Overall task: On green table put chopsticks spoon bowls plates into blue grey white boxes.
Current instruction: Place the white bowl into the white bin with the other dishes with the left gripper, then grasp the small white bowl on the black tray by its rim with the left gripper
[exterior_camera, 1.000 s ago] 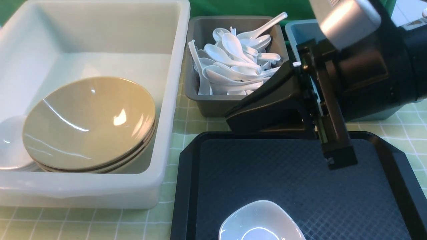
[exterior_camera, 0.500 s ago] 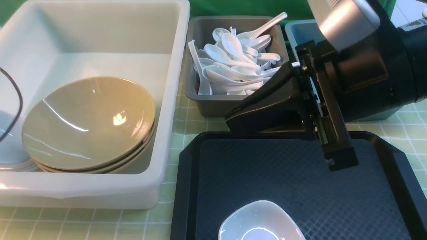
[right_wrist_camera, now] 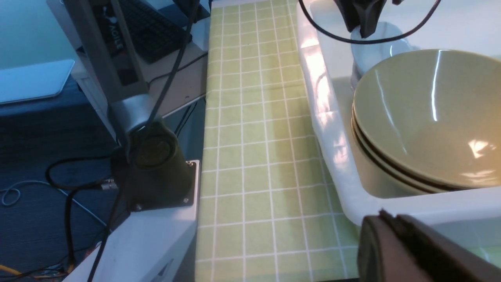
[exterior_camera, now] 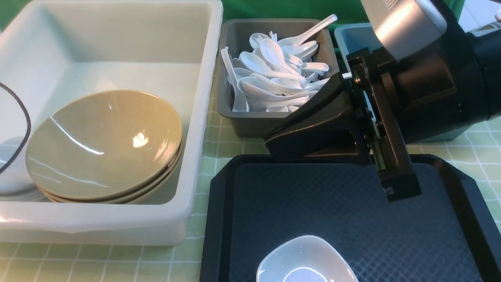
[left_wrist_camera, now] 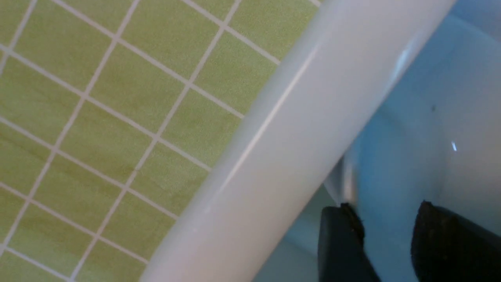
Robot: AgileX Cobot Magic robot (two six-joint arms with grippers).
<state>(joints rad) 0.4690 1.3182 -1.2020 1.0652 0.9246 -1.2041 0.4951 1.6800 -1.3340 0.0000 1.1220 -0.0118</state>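
The large white box (exterior_camera: pixel 203 78) on the green table (exterior_camera: pixel 231 147) holds a stack of tan bowls (exterior_camera: pixel 105 145) and, beside them, white plates (right_wrist_camera: pixel 375 51). My left gripper (left_wrist_camera: pixel 385 205) hangs open just above those plates, inside the box's rim (left_wrist_camera: pixel 282 149), with nothing between its fingers. The grey box (exterior_camera: pixel 235 117) is heaped with white spoons (exterior_camera: pixel 274 78). My right gripper (exterior_camera: pixel 274 143) is shut and empty, lying over the far edge of the black tray (exterior_camera: pixel 219 219), in front of the blue box (exterior_camera: pixel 348 37). One white plate (exterior_camera: pixel 305 260) sits on the tray. Chopsticks are out of view.
My right arm's body (exterior_camera: pixel 426 78) covers most of the blue box. A black cable (exterior_camera: pixel 21 129) from my left arm loops over the white box's left end. My left arm's base (right_wrist_camera: pixel 152 172) stands off the table's left edge.
The left arm's cable has swung into the front view at the left edge, over the plates in the white box. The right gripper has barely shifted.
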